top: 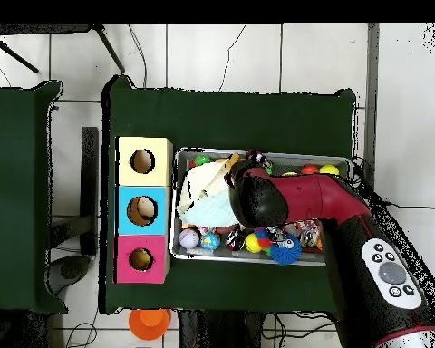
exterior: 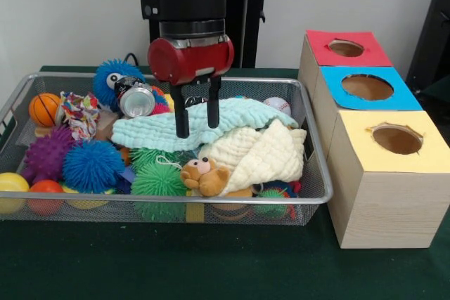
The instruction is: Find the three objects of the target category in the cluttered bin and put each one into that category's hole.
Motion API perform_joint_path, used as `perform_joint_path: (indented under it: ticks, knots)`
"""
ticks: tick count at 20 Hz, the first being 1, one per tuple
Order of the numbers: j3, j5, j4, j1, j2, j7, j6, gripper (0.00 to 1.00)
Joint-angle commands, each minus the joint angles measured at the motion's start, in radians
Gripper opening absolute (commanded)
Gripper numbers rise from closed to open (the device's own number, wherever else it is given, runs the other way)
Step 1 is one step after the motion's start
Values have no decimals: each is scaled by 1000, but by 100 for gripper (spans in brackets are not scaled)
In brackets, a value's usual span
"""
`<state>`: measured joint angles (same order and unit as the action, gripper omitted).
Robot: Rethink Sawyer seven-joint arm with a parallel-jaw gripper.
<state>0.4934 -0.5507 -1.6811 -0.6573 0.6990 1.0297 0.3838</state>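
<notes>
The wide silver wire-mesh bin [exterior: 313, 147] is full of toys, balls and cloths. The robot's red gripper [exterior: 197, 126] hangs over the middle of it. Its two fingers are spread a little, with the tips down at the light blue cloth [exterior: 190, 126]. They are not pinching the cloth yet, as far as I can see.

One of the soft animals shows plainly: a small brown plush bear [exterior: 204, 175] near the front of the bin, partly under the pale yellow cloth [exterior: 264, 154]. A fuzzy blue plush toy with big eyes [exterior: 111, 77] sits at the back, beside a shiny silver can [exterior: 136, 100]. I cannot see a third soft animal. It may be hidden under the cloths.

The step now looks like moving the cloth out of the way. To do it well, the fingers should grab a thick fold, lift straight up, and drop it to one side, away from the bear.

Beside the bin stand three wooden boxes with holes: red top [exterior: 346, 48], blue top [exterior: 367, 87], yellow top [exterior: 395, 138].

I cannot read any words or labels anywhere, not even on the can.
</notes>
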Motion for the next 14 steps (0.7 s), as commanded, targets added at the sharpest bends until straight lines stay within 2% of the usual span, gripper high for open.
perform_joint_path:
  ticks: [1,10,14]
  knots:
    - [-71,-28,93,17,-135,127,-1,100]
    - [-82,-38,114,21,-185,110,-11,100]
    - [-51,-26,108,5,-202,107,-36,100]
